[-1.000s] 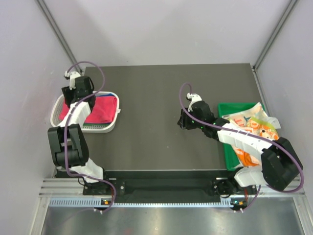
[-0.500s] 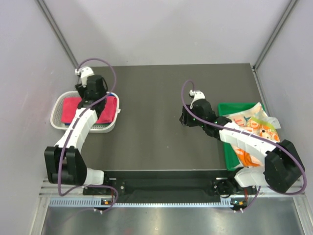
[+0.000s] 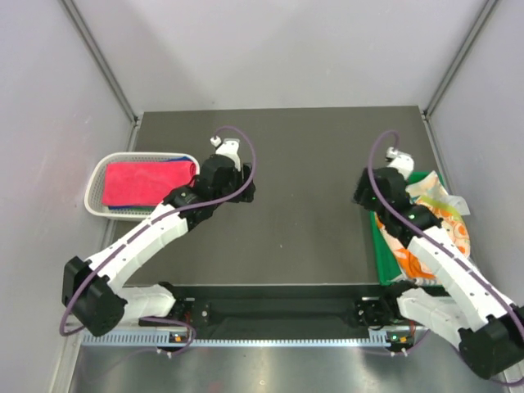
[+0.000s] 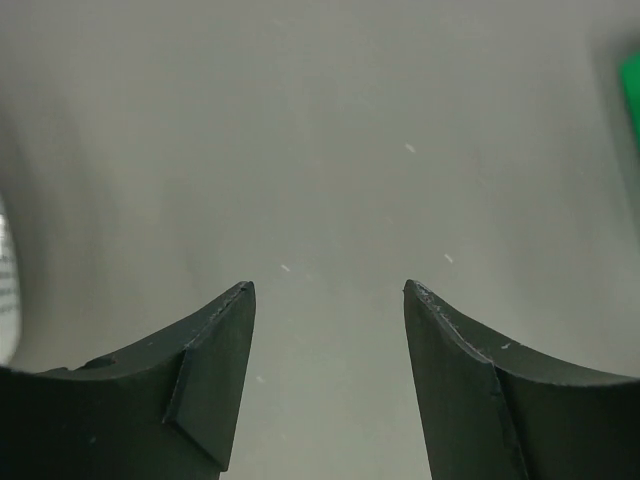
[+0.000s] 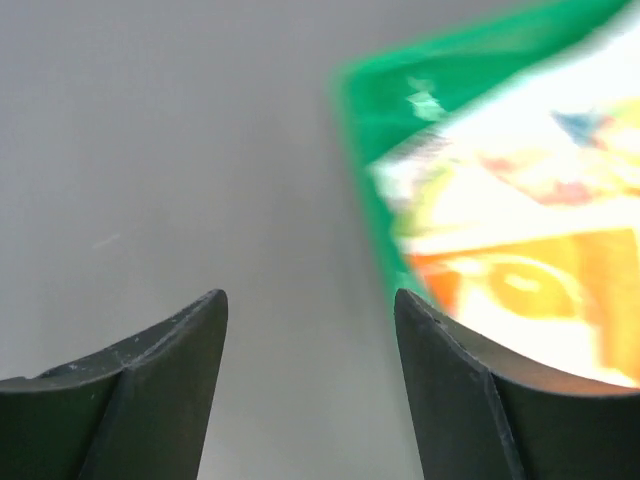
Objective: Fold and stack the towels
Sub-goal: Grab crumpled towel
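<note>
A folded pink-red towel [image 3: 147, 180] lies on a blue towel [image 3: 175, 160] inside the white mesh basket [image 3: 94, 193] at the left. A white printed towel [image 3: 427, 193] and an orange towel [image 3: 409, 262] lie crumpled in the green tray [image 3: 379, 246] at the right. My left gripper [image 3: 239, 190] hovers over bare table right of the basket, open and empty [image 4: 328, 290]. My right gripper [image 3: 364, 195] hangs at the tray's left edge, also open and empty [image 5: 310, 295]. The right wrist view shows the printed towel [image 5: 520, 200] blurred just beyond its right finger.
The dark table [image 3: 303, 164] is walled by grey panels on three sides. The green tray [image 5: 362, 120] sits near the right edge and the basket hangs over the left edge. In the left wrist view the basket [image 4: 5, 280] shows at the left border.
My left arm swung from above the basket out to the table's middle. My right arm moved right, to the tray's edge, and its jaws opened wider. The pink-red towel stays in the basket.
</note>
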You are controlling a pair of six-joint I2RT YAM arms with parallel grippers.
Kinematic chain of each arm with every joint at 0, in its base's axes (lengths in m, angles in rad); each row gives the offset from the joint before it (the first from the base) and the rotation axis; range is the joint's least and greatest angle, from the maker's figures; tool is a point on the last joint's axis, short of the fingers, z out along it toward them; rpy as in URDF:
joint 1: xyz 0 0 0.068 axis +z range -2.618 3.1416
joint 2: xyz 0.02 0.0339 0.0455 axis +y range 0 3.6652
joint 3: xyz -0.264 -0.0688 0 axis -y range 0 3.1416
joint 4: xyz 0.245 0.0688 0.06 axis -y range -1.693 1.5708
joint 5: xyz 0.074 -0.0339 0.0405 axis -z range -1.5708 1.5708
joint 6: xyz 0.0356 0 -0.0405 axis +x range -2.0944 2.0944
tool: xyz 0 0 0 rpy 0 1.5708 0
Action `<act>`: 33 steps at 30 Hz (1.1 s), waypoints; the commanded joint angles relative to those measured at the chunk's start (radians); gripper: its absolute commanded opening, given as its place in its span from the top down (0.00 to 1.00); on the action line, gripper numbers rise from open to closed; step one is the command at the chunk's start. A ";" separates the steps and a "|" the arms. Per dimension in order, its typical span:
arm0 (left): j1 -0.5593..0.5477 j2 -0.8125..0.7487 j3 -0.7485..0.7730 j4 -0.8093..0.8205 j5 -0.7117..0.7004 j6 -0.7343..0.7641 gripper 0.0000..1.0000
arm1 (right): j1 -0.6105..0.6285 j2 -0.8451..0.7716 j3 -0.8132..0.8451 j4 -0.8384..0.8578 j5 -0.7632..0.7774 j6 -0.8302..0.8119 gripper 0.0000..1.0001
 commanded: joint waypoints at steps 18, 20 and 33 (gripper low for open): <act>-0.032 -0.119 -0.076 -0.009 0.156 -0.001 0.34 | -0.580 0.378 -0.129 0.170 -0.190 0.034 0.35; -0.032 -0.118 -0.079 -0.009 0.159 0.001 0.34 | -0.583 0.409 -0.138 0.201 -0.187 0.038 0.36; -0.032 -0.118 -0.081 -0.021 0.163 0.008 0.34 | -0.594 0.359 -0.139 0.170 -0.175 0.017 0.87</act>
